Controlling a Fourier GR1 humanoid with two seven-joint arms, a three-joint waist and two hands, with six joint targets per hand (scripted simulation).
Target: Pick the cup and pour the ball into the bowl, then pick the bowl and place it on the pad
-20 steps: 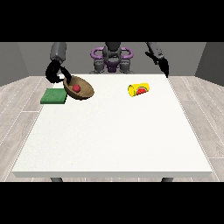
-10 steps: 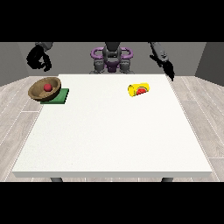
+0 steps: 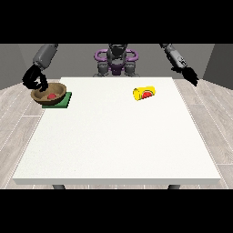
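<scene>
I see the round brown wooden bowl (image 3: 49,92) with a red ball (image 3: 52,96) inside, resting on the flat green square pad (image 3: 61,101) at the white bench's (image 3: 118,136) far corner at the view's left. The robot hand at the view's left (image 3: 34,79) curls round its rim. The yellow cup (image 3: 144,93) lies tipped over. The robot hand at the view's right (image 3: 189,74) hangs relaxed beyond the bench edge.

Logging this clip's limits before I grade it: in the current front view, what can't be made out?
- Hand at the view's left: dark fingers overlap the bowl rim; whether they hold it is too small to tell.
- Green pad: mostly covered by the bowl.
- Yellow cup lying on its side: red shows on its outer wall, too small to identify.
- Hand at the view's right: finger pose unclear.
</scene>
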